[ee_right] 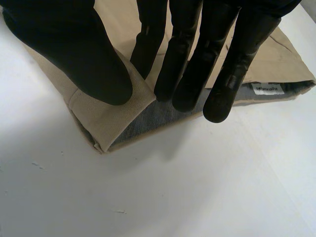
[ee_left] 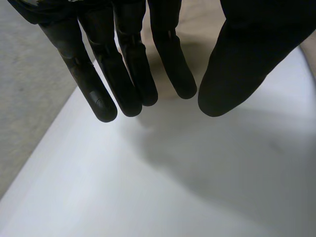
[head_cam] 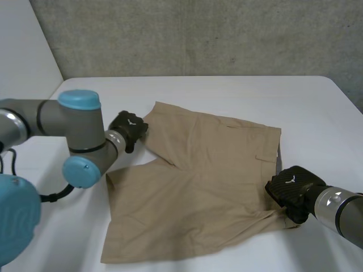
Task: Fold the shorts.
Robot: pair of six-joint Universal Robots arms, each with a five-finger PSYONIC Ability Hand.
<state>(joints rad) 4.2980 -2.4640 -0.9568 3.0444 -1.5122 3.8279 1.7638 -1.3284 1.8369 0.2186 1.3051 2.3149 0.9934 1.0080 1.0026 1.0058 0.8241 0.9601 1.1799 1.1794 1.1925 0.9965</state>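
Concrete wall (head_cam: 198, 34) backs a white table (head_cam: 238, 90), and the tan shorts (head_cam: 198, 181) lie spread flat on it, both legs pointing to the robot's left and the waistband to its right; the left hand (head_cam: 129, 129) sits at the hem of the far leg, and its wrist view shows its fingers (ee_left: 123, 74) straight with the thumb held apart, over bare table just off the cloth, holding nothing; the right hand (head_cam: 294, 190) is at the near corner of the waistband, where its thumb (ee_right: 84, 64) rests on the tan corner and its straight fingers reach over the grey inner lining beside a small white label (ee_right: 268, 88); the cloth is bunched up between thumb and fingers, so I take that hand as holding the waistband corner. The fold looks not yet begun; the step in hand seems to be taking hold at each end. To do it well, the right hand should hold both layers of the waistband, not the top one alone; the left should slide under the hem before it closes; both should then lift together and carry the far half over the near half, laying edge on edge so the legs stack without creases.
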